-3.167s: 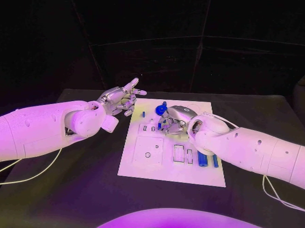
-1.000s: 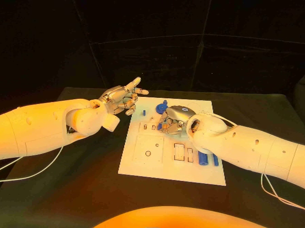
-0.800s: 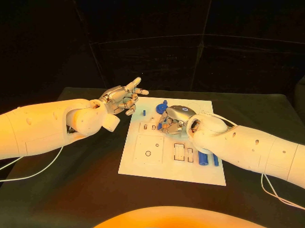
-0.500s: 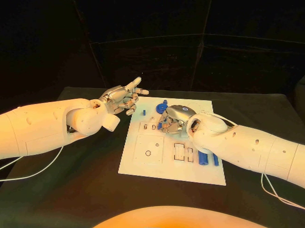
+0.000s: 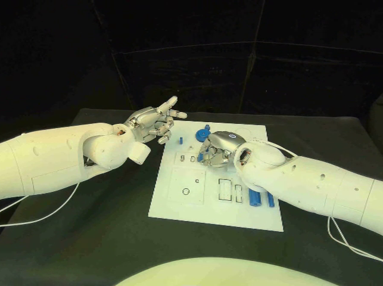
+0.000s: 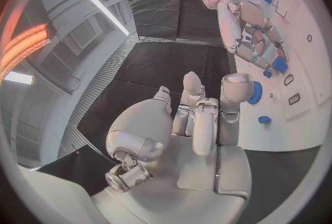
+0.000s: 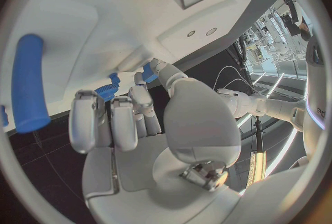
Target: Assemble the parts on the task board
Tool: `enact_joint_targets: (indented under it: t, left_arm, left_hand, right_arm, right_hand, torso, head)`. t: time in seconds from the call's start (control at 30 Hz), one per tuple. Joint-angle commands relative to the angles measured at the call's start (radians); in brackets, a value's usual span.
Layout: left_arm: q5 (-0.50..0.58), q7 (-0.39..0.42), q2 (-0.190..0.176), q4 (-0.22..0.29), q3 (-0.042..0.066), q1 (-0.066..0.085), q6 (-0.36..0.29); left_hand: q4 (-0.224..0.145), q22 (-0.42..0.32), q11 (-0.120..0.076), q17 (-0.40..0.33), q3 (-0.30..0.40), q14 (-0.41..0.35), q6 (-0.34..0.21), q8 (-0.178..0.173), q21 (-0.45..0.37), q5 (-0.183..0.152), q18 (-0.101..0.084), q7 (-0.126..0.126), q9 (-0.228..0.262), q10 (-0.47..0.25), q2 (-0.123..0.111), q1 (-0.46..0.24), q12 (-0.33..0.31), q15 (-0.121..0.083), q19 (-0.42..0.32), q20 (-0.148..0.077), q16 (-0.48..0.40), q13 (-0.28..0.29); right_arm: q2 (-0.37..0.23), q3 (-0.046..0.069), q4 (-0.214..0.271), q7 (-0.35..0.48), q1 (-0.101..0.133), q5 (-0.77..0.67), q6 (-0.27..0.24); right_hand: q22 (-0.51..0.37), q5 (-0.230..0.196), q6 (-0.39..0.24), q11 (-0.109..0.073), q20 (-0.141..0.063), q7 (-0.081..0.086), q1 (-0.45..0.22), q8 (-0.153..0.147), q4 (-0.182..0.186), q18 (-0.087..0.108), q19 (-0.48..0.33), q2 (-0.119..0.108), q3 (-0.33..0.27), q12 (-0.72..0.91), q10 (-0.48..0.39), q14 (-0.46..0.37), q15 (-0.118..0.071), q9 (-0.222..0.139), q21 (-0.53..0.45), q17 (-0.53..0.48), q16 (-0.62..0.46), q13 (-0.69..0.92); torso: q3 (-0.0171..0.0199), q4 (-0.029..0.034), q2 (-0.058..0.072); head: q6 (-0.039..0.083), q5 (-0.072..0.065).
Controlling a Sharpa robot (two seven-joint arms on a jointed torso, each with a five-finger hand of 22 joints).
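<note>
The white task board [image 5: 191, 202] lies in the middle of the table. My right hand [image 5: 217, 148] is bent down over the board's far middle, and its fingertips [image 6: 271, 50] are closed just above a small blue part [image 6: 280, 64] on the board. A blue gear [image 5: 204, 134] stands just beyond that hand, also seen as the blue gear [image 7: 105, 90]. A short blue peg [image 5: 180, 142] stands to its left. My left hand [image 5: 154, 124] hovers off the board's far left corner, holding nothing, with one finger pointing up.
Two blue cylinders [image 5: 254, 198] lie side by side near the board's right edge; one appears as a blue cylinder [image 7: 27, 83]. Empty slots [image 5: 224, 190] and a round hole [image 5: 185, 192] mark the board's near half. Dark table surrounds the board.
</note>
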Motion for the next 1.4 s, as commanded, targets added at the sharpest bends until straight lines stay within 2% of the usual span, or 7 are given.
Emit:
enact_joint_targets:
  t: [0.03,1.17,1.4]
  left_arm:
    - [-0.008,0.004,0.001,0.001,0.001,0.002,0.015]
    - [-0.008,0.002,0.001,0.001,0.001,0.002,0.019]
    - [-0.008,0.001,0.002,0.001,0.001,0.002,0.019]
  left_hand:
    - [-0.007,-0.001,-0.003,0.175,0.001,0.083,0.001,-0.004,-0.004,0.0,0.002,0.001,-0.001,-0.003,0.002,0.01,-0.003,0.008,-0.006,0.0,-0.004,-0.001]
    - [-0.009,-0.001,-0.003,0.175,0.0,0.084,0.001,-0.004,-0.004,0.0,0.002,0.001,-0.002,-0.003,0.002,0.011,-0.003,0.008,-0.006,0.0,-0.004,-0.002]
    - [-0.009,-0.001,-0.003,0.175,0.0,0.084,0.001,-0.004,-0.004,0.0,0.002,0.001,-0.002,-0.003,0.002,0.011,-0.003,0.008,-0.006,0.0,-0.004,-0.002]
  right_arm:
    - [0.0,0.0,0.002,-0.003,0.002,-0.007,-0.001]
    - [0.001,0.0,0.001,-0.015,0.002,-0.017,0.015]
    - [0.001,0.0,0.002,-0.015,0.002,-0.017,0.009]
  right_hand:
    - [0.079,-0.005,-0.008,0.001,0.0,-0.002,-0.006,-0.007,0.0,-0.002,-0.008,-0.003,-0.008,-0.005,-0.005,0.069,-0.003,-0.001,-0.006,0.106,-0.006,-0.002]
    - [0.075,-0.006,-0.009,0.001,0.001,-0.001,-0.008,-0.008,0.001,-0.001,-0.011,-0.005,-0.013,-0.007,-0.007,0.069,-0.002,-0.002,-0.009,0.105,-0.006,-0.004]
    - [0.066,-0.009,-0.024,0.004,0.002,0.003,-0.008,-0.017,0.003,0.001,-0.019,-0.009,-0.021,-0.021,-0.021,0.067,0.0,-0.005,-0.016,0.099,-0.012,-0.017]
  torso:
    - [0.0,-0.0001,0.0]
    - [-0.0002,-0.0001,0.0]
    - [-0.0002,-0.0001,0.0]
  head:
    - [-0.001,0.0]
    - [-0.006,-0.001]
    - [-0.006,-0.001]
